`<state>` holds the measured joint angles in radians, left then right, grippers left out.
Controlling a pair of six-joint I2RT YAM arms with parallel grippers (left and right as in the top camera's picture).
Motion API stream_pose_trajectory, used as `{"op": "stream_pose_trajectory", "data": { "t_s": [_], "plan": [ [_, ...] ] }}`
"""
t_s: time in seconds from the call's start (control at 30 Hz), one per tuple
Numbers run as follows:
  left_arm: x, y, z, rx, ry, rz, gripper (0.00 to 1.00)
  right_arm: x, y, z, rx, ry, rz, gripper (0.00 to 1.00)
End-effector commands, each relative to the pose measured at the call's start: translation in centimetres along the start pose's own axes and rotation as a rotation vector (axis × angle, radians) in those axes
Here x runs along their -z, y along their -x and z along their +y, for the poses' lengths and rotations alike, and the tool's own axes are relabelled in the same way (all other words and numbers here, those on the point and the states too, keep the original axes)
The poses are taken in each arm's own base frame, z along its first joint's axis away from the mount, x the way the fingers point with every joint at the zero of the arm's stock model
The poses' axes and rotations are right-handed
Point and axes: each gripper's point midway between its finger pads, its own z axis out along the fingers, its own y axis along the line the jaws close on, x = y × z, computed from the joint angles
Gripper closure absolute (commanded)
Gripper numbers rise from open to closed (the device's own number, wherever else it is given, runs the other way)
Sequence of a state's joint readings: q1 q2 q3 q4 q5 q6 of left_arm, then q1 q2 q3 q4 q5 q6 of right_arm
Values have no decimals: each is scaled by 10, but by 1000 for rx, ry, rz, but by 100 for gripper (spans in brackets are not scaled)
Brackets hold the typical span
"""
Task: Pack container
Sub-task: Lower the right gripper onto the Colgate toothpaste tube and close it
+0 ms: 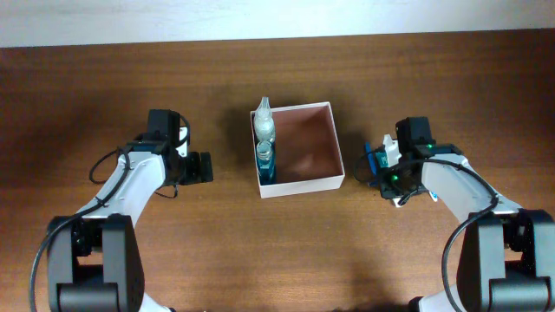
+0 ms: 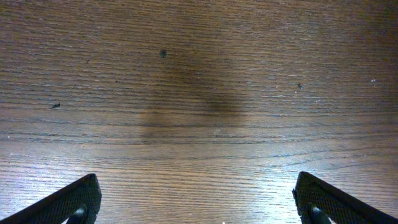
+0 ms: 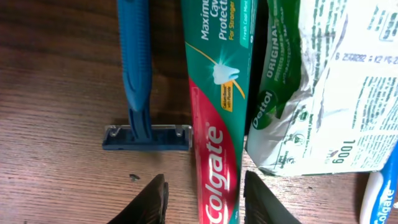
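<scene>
container point(image 1: 308, 143): square shallow box, white walls, reddish-brown inside, open top; sits mid tabletop point(image 2: 199, 74) between the two arms
in container: clear bottle point(image 1: 264, 124) and teal bottle point(image 1: 265, 161), one after the other along the wall on the left arm's side, seeming to touch; the remaining floor is bare
left gripper point(image 2: 196, 186): on the container's left side, apart from it, over bare wood
left jaws: wide, only the two tips show at the lower corners of the wrist view, nothing between them
right gripper point(image 3: 204, 186): on the container's right side, near its wall, above a small cluster of items
right jaws: narrow, one tip on each side of the toothpaste point(image 3: 217, 93); wood shows between one tip and the box, so no grip on it
razor point(image 3: 140, 87): blue, flat on the wood, just beside the toothpaste, its head towards the jaws
soap pack point(image 3: 311, 93): white and green, crinkled, on the other side of the toothpaste and close against it
corner item point(image 3: 382, 199): blue and white, cut off by the edge of the right wrist view, cannot tell what it is
</scene>
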<state>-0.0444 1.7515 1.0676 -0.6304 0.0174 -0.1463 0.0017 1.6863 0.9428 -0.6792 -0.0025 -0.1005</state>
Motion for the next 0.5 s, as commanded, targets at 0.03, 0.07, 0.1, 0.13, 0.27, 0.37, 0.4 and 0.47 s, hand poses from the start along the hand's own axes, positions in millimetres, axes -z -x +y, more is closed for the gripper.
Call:
{"op": "stream_pose_trajectory", "data": {
  "t_s": [0.03, 0.07, 0.1, 0.13, 0.27, 0.37, 0.4, 0.47],
  "plan": [
    [-3, -3, 2, 2, 9, 10, 1, -10, -10, -1, -24, -13, 24, 69],
    [-3, -3, 2, 2, 9, 10, 1, -10, -10, -1, -24, -13, 22, 69],
    [-3, -3, 2, 2, 9, 10, 1, -10, -10, -1, -24, -13, 22, 71],
    [-3, -3, 2, 2, 9, 10, 1, -10, -10, -1, -24, -13, 22, 74],
    [-3, -3, 2, 2, 9, 11, 1, -10, -14, -1, -24, -15, 38, 83],
    [-3, -3, 2, 2, 9, 10, 1, -10, -15, -1, -24, -17, 42, 83],
    [-3, -3, 2, 2, 9, 10, 1, -10, -15, -2, -24, -19, 42, 84],
    [-3, -3, 2, 2, 9, 11, 0, -10, -15, -2, -24, -19, 42, 88]
  ]
}}
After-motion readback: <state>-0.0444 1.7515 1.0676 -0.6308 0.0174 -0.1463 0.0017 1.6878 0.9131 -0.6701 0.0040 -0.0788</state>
